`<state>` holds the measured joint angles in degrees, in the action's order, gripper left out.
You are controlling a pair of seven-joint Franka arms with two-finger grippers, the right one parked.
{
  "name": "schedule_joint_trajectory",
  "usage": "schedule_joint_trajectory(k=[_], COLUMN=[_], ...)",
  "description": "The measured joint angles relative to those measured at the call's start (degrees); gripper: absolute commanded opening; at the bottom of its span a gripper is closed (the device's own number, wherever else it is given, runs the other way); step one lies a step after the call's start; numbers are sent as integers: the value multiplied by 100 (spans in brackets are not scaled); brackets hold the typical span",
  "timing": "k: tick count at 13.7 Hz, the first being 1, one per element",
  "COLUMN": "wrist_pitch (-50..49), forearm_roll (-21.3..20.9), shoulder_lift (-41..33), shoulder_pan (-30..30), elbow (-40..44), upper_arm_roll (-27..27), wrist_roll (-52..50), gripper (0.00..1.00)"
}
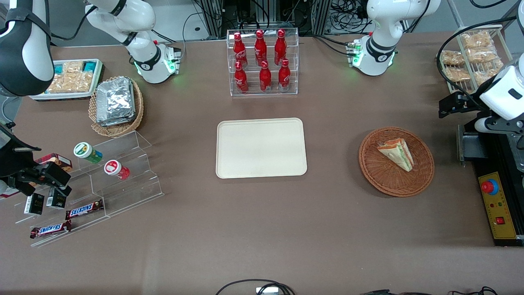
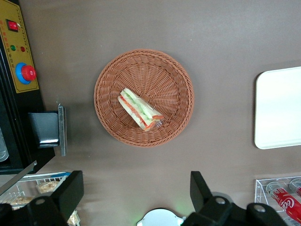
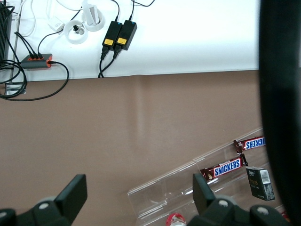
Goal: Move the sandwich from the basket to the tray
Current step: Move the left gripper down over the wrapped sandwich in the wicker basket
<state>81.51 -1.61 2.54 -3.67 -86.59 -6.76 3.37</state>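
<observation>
Lying flat in the basket (image 1: 396, 162), the sandwich (image 1: 396, 153) runs its long axis diagonally, narrow end toward the front camera and away from the tray (image 1: 261, 148). The gripper (image 2: 136, 197) hangs high above the brown surface (image 1: 262, 229) beside the basket, jaws spread wide and holding nothing.
</observation>
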Motion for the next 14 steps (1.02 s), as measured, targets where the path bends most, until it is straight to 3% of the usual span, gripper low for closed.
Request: schedule_joint_trajectory(k=[7,9,14], wrist_pitch=[144,690,2843], forearm_roll=[-86,-110,-122], shoulder_lift=[72,78,-263], shoulder_pan=[-3,0,1], elbow=[-195,-705,-2889], upper_arm_roll=[22,25,24], wrist_roll=[-202,-618,-1629], gripper=[100,100,100])
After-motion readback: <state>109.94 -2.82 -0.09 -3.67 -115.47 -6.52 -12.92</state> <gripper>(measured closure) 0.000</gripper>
